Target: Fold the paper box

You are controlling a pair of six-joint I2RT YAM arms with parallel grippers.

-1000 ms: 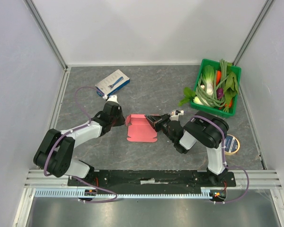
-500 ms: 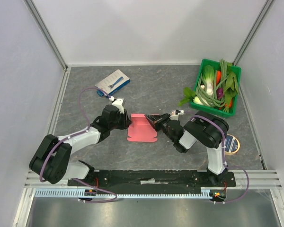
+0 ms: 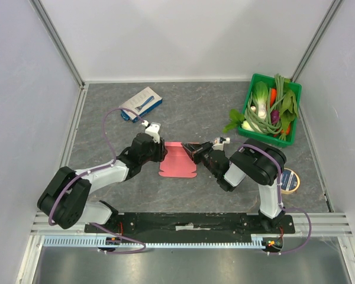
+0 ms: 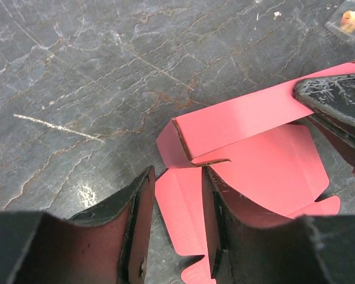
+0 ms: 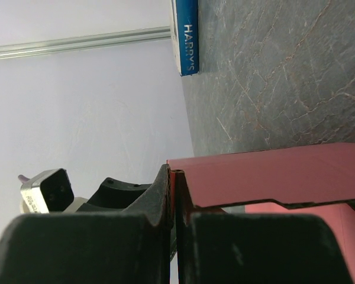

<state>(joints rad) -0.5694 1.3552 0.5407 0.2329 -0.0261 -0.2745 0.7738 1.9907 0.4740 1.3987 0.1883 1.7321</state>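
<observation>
A white-and-blue box (image 3: 141, 103) lies well apart from a green vegetable basket (image 3: 296, 112)

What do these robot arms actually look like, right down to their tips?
The left arm and right arm are alike: chunky black joints linked by white segments, bolted to a black base plate. A thin purple cable loops along each. The left end effector and right end effector each carry two flat, tapering black fingers, visibly scuffed.
</observation>
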